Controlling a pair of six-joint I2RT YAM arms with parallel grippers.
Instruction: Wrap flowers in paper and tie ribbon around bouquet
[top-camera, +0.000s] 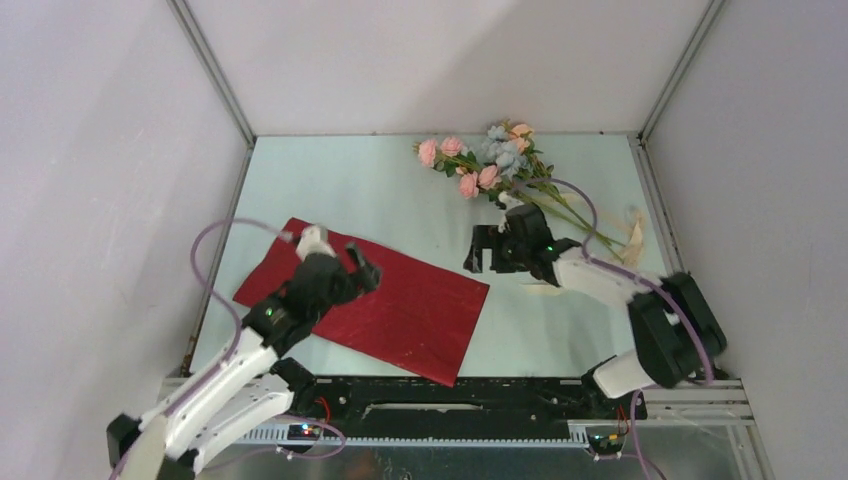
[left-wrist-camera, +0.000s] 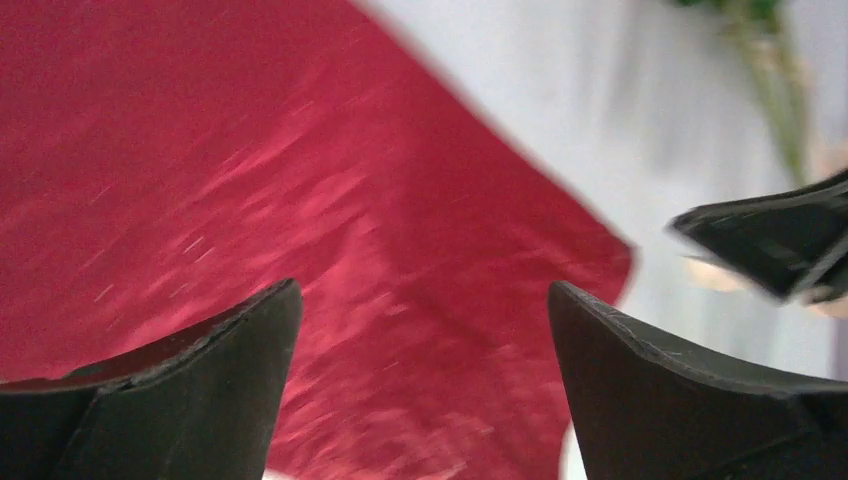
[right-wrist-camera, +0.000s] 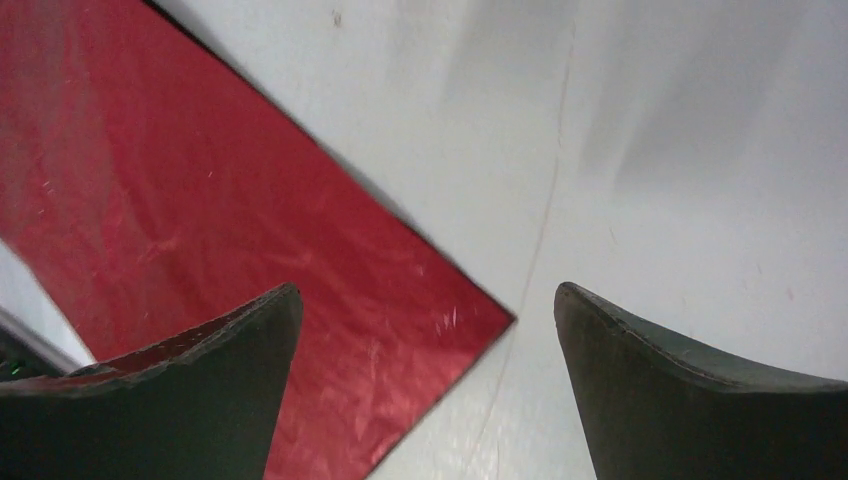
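- The paper lies flat on the near-left part of the table, red face up and set aslant.
- The left gripper hovers over the paper's far edge, jaws spread wide, holding nothing.
- The right gripper hangs over bare table just beyond the paper's right corner, also wide apart and empty.
- The flowers lie at the far right, heads toward the back wall and stems running toward the near right.
- The ribbon shows as a pale curl by the stem ends, partly hidden behind the right arm.
- The paper looks thin, light and glossy, so it will likely slide on the smooth table and crease easily. A corner or edge is the best place to take hold.
- The flowers look light, with wiry stems and soft heads. They are best gripped on the stems and not the blooms.
- The ribbon looks limp and flat, so it should be easiest to pinch where it curls up off the table.
- Only the top view shows the flower heads, the ribbon and both arms together.
- The left wrist view shows the paper's sheen and wrinkles up close. It also shows blurred green stems and a dark shape at the right, probably the other gripper.
- The right wrist view shows the paper's corner sharp against the table, with no flowers or ribbon.
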